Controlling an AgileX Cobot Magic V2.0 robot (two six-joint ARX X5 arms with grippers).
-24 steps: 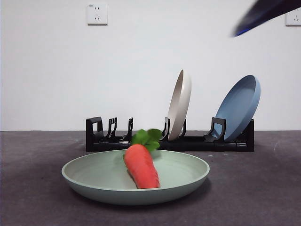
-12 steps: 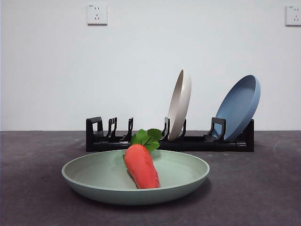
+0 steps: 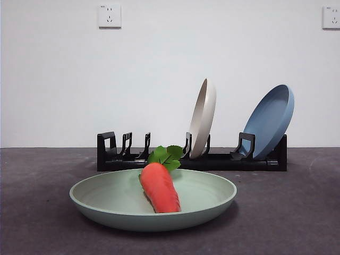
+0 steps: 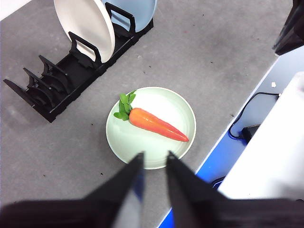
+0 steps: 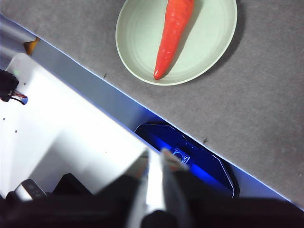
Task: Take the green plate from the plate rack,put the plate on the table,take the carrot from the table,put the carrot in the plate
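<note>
The green plate (image 3: 111,199) lies flat on the table (image 3: 297,212) in front of the plate rack (image 3: 223,161). The carrot (image 3: 159,187) lies in the plate, with its leaves toward the rack. No arm shows in the front view. In the left wrist view, my left gripper (image 4: 155,156) is high above the plate (image 4: 142,142) and carrot (image 4: 154,122), jaws slightly apart and empty. In the right wrist view, my right gripper (image 5: 154,156) is high over the table's near edge, jaws together and empty, with the plate (image 5: 209,42) and carrot (image 5: 173,33) beyond it.
A cream plate (image 3: 203,118) and a blue plate (image 3: 271,121) stand upright in the rack's right half; its left slots hold nothing. The rack (image 4: 61,90) also shows in the left wrist view. White robot base and cables lie past the table's near edge (image 4: 247,128).
A dark arm tip at the front view's top right corner one second ago has gone out of view. The plate and carrot have not moved.
</note>
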